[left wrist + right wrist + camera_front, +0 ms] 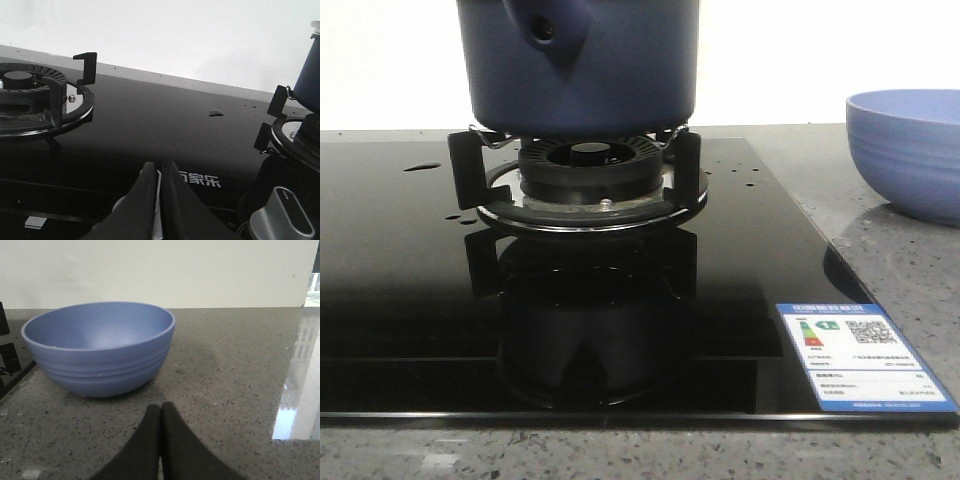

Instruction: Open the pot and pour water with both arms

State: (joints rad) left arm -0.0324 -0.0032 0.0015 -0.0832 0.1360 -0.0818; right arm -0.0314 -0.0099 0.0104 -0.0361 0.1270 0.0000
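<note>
I've got the pot [578, 70] sitting on the gas burner [588, 165], its top cut off in my front view, so I can't tell whether a lid is on. Nothing looks started: opening and pouring both remain. Left gripper [160, 180] is pinched shut, empty, low over the black glass hob [150, 120]. Right gripper [160, 425] shut too, empty, facing the blue bowl [100, 347]. Count: one pot, one bowl, two burners, a few water drops [422, 167].

A light blue bowl [908, 150] sits on the speckled counter [900, 260] beside the black glass hob [410, 290].
</note>
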